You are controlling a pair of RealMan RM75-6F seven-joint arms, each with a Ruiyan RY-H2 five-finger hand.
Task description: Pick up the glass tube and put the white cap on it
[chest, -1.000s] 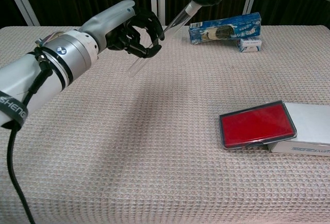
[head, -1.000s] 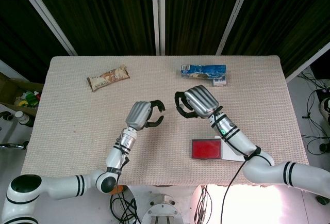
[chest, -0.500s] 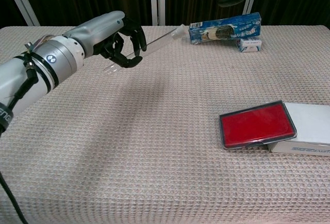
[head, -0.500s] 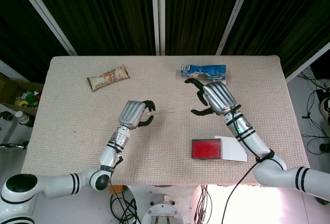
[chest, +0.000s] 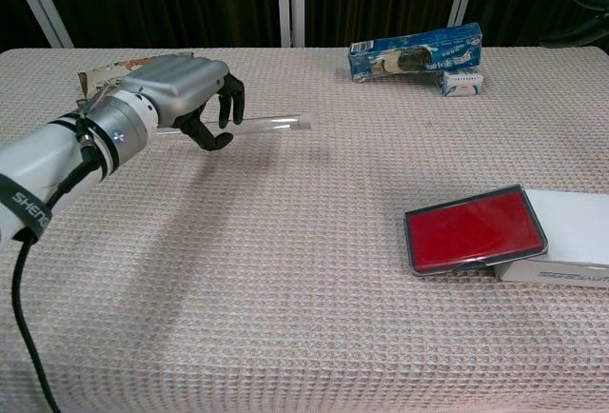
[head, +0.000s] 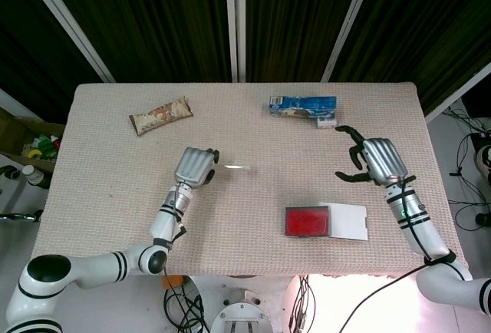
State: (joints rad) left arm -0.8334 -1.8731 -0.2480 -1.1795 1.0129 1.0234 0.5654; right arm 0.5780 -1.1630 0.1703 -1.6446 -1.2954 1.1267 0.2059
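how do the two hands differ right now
The left hand grips the glass tube, fingers curled round it; the right hand holds nothing, fingers spread apart. The left hand is over the table's left-centre; the right hand is out by the right edge, beyond the red case. Both have silver backs and black fingers.

— Worktop (chest: 314, 289): coarse, matt waffle-weave cloth. Glass tube (chest: 271, 125): clear, smooth, shiny.
— Left robot hand (chest: 176, 89): brushed silver metal shell, black matt fingers (chest: 231, 101). Red case (chest: 474, 227): glossy plastic.
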